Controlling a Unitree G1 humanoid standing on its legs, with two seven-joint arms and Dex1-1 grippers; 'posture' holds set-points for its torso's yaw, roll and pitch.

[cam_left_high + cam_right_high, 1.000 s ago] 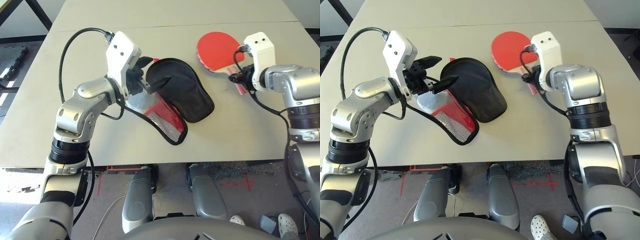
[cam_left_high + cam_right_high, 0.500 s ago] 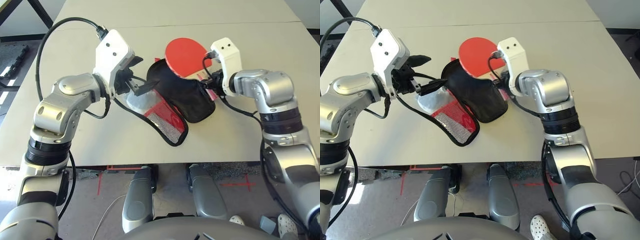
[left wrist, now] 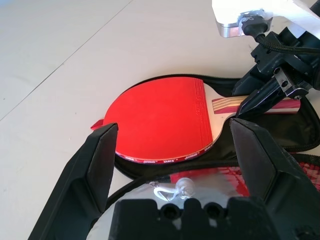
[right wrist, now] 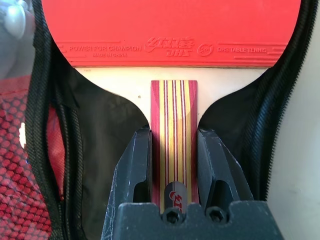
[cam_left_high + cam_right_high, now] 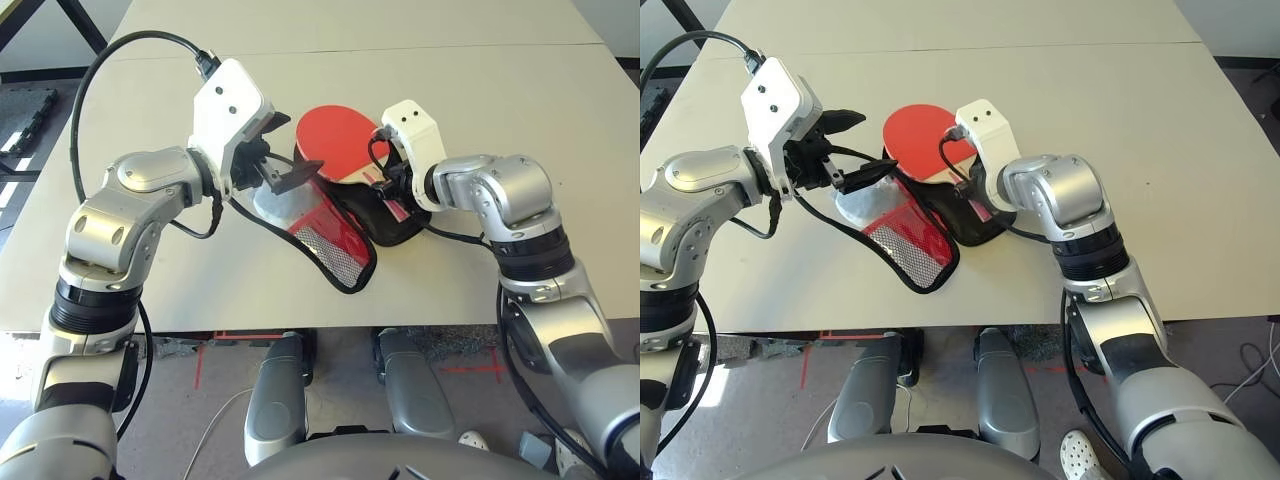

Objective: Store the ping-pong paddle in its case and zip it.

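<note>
Ping-pong paddle (image 5: 338,141) in right gripper (image 5: 392,185)

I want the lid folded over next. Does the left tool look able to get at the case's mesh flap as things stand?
Probably yes. The left tool hangs open just above the case's mesh flap, nothing lies between them, and the right tool, shut on the paddle handle, works over the other half.

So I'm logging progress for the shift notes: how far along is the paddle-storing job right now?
Done: the case lies unzipped on the table, its flap folded back. In hand: the right end effector grips the ping-pong paddle by its handle, holding the red face over the case's black lining. The left end effector is open beside the case. Left: seating the paddle, letting go, folding the flap over and zipping.
</note>
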